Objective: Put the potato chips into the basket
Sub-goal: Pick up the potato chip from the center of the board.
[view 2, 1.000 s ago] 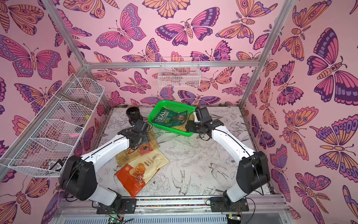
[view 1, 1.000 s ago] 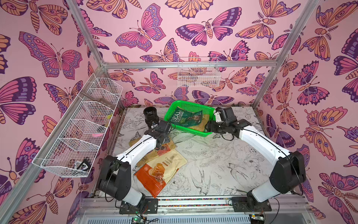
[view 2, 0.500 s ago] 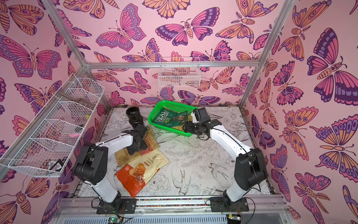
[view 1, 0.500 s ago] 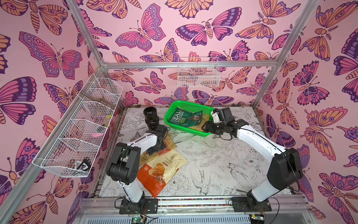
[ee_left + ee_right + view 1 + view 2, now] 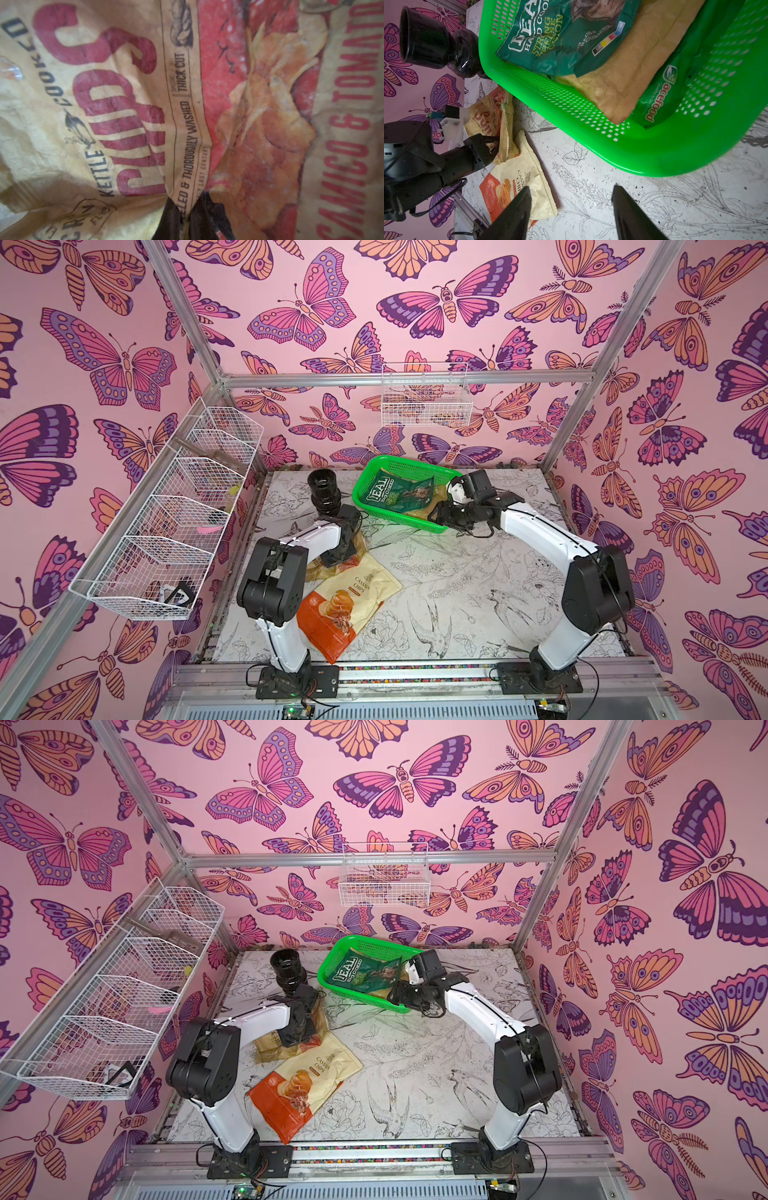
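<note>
Near the green basket [image 5: 612, 149], we note the left gripper [image 5: 187, 217] pinched shut on the tan-orange bag [image 5: 124, 104], seemingly by a fold; right gripper [image 5: 571, 187] gapes, empty.

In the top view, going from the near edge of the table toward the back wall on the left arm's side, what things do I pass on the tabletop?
Cassava Chips bag → tan-orange chips bag → black vase
</note>
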### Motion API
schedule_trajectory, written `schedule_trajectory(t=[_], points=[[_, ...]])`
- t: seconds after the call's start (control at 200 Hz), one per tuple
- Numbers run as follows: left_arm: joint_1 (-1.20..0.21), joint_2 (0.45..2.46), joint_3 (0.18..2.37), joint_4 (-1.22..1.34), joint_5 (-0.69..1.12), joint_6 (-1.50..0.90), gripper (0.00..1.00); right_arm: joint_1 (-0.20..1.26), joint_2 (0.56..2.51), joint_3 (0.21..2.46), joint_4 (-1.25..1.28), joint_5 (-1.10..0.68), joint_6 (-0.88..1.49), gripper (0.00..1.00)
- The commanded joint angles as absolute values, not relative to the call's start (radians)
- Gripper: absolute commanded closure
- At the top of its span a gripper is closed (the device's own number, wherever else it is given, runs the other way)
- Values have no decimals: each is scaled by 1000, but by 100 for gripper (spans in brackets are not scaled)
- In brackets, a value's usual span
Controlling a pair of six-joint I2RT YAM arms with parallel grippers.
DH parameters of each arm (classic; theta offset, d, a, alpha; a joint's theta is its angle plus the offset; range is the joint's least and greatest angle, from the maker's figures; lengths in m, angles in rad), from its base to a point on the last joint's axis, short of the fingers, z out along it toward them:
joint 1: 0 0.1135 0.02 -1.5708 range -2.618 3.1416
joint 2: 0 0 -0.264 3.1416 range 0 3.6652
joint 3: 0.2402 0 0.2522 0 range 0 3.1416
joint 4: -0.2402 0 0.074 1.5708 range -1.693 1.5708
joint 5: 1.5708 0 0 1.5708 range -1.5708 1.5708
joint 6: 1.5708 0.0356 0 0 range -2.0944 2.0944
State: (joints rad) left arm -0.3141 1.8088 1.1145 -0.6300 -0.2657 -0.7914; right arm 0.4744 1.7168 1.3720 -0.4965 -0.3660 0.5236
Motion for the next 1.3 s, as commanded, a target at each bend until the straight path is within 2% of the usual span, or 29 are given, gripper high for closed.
schedule_trajectory(t=[0.0,0.025,0.27,0.671,0.961,1.297], points=[[-310,1844,1093,-692,-255,-783,96,458,1735,1408,-533,-399,530,35],[-310,1845,1095,-694,-253,-785,100,454,1735,1408,-534,-402,530,35],[-314,1747,1096,-713,-278,-823,100,425,1737,1431,-570,-415,520,37],[-440,1413,1031,-727,-542,-885,100,411,1759,1460,-585,-436,526,38],[-470,1323,1046,-734,-681,-841,100,410,1764,1467,-586,-424,524,38],[-613,1294,1179,-733,-921,-694,100,395,1760,1465,-590,-413,530,39]])
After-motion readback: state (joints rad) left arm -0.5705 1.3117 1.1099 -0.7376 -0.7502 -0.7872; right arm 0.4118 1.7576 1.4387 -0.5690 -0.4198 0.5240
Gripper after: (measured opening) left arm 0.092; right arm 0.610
